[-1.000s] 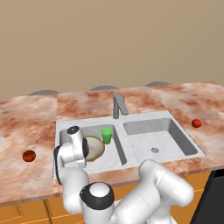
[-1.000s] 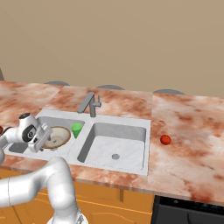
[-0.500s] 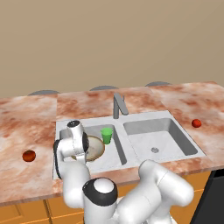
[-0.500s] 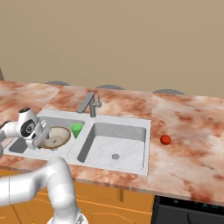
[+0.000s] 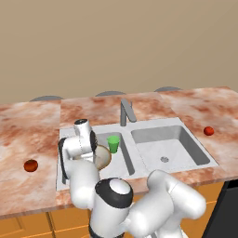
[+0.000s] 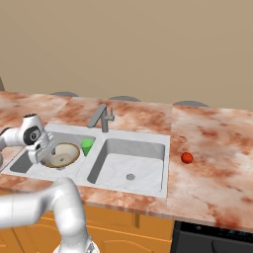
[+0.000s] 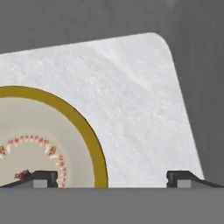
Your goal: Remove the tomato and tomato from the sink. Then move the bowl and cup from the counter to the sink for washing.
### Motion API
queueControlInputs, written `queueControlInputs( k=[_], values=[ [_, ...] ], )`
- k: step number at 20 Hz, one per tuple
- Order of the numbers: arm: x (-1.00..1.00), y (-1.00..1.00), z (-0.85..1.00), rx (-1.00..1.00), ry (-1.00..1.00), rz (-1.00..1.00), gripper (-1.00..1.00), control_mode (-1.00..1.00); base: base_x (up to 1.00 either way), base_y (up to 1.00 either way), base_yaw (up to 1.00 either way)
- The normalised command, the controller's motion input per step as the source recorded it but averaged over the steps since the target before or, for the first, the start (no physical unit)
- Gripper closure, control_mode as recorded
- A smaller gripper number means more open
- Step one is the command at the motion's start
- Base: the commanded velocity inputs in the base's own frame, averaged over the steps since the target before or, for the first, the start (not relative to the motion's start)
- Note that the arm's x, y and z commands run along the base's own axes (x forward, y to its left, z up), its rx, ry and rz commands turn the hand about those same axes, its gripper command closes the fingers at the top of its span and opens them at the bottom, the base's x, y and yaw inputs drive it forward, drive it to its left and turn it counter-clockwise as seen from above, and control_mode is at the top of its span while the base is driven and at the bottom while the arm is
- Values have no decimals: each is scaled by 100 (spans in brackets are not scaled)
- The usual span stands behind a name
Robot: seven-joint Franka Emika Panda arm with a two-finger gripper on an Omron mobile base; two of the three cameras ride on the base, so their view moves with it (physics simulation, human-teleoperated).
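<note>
At the hand view's bottom the gripper (image 7: pixel 111 178) gapes empty over the tan-rimmed shallow round bowl (image 7: pixel 41 142) in the pale grey double-basin sink (image 7: pixel 140 109).

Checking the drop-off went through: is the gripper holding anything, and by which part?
Nothing is held. The gripper is open above the sink, with the bowl lying free below it.

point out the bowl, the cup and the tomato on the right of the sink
bowl (image 6: pixel 61 154), right base view, inner floor
cup (image 5: pixel 113 143), left base view, side wall
tomato (image 6: pixel 187 157), right base view, middle of its skin
</note>
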Motion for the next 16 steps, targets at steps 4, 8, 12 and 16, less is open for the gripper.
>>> queueControlInputs(
  k=[4,8,12,16],
  values=[
    [-23,-22,35,-1,13,0,-100,-100,0,0,0],
    [-24,-26,31,-1,9,0,-100,-100,0,0,0],
    [-27,-33,24,0,0,0,-100,-100,0,0,0],
    [-22,-35,22,0,-1,0,-100,-100,0,0,0]
  ],
)
